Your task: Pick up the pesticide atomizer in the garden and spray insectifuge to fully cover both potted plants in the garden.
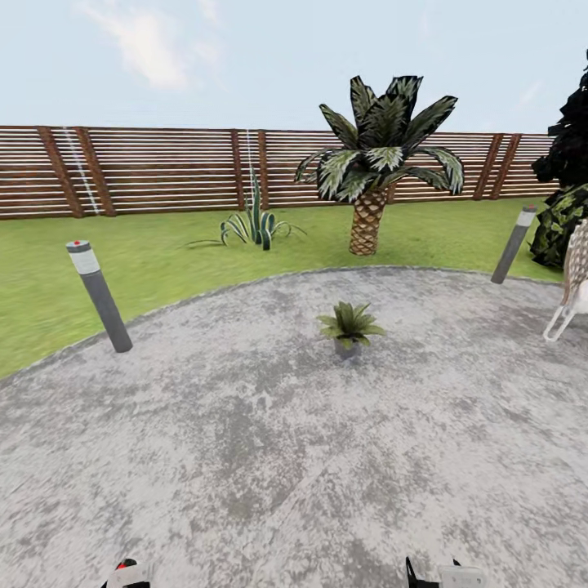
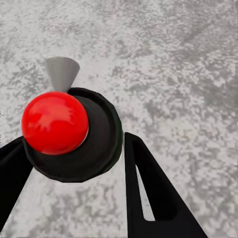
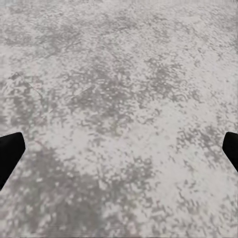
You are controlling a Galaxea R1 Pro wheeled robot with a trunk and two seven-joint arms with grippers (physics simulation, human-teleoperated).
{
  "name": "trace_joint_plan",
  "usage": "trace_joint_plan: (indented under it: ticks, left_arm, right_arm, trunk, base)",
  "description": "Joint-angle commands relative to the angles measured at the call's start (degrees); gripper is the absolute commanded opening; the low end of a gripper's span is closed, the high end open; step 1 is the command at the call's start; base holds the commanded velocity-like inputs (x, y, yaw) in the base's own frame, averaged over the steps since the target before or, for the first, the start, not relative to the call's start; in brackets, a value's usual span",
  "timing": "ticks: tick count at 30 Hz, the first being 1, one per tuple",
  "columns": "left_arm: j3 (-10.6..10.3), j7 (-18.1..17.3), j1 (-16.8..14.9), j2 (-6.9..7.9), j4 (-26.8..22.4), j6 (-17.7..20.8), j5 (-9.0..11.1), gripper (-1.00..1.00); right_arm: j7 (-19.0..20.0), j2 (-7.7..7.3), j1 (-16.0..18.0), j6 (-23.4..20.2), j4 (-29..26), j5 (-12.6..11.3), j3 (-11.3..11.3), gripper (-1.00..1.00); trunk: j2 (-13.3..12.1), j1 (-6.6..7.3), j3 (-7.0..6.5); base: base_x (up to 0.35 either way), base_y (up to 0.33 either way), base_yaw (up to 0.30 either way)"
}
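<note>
Between left hand [image 2: 74,163] fingers, pesticide atomizer [image 2: 69,134]; potted plant [image 1: 349,325] far ahead

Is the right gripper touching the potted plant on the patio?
Apart. In the head view the right gripper sits at the bottom edge, with a wide stretch of bare patio between it and the potted plant.

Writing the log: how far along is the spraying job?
Done: sprayer appears gripped in the left gripper. In hand: facing one potted plant across the patio, right gripper open. Left: closing in, spraying it, then the other one.
</note>
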State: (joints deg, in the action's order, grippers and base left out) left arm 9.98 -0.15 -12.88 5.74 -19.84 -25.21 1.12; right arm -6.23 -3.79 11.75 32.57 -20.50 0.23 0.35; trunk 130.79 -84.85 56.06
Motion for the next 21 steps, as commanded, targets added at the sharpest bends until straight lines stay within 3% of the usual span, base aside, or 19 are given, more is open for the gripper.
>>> trace_joint_plan:
  ticks: [1, 21]
  left_arm:
    - [0.0, 0.0, 0.0, 0.0, 0.1, -0.2, 0.1, -1.0]
    - [0.0, 0.0, 0.0, -0.03, 0.1, -0.2, 0.1, -1.0]
  right_arm:
    - [-0.2, -0.02, 0.0, 0.2, 0.0, 0.0, 0.0, 1.0]
    - [-0.2, -0.03, 0.0, 0.2, 0.0, 0.0, 0.0, 1.0]
  trunk:
    - [0.0, -0.02, 0.05]
    - [0.0, -0.02, 0.05]
  base:
    - [0.289, 0.21, -0.007]
    - [0.293, 0.193, 0.0]
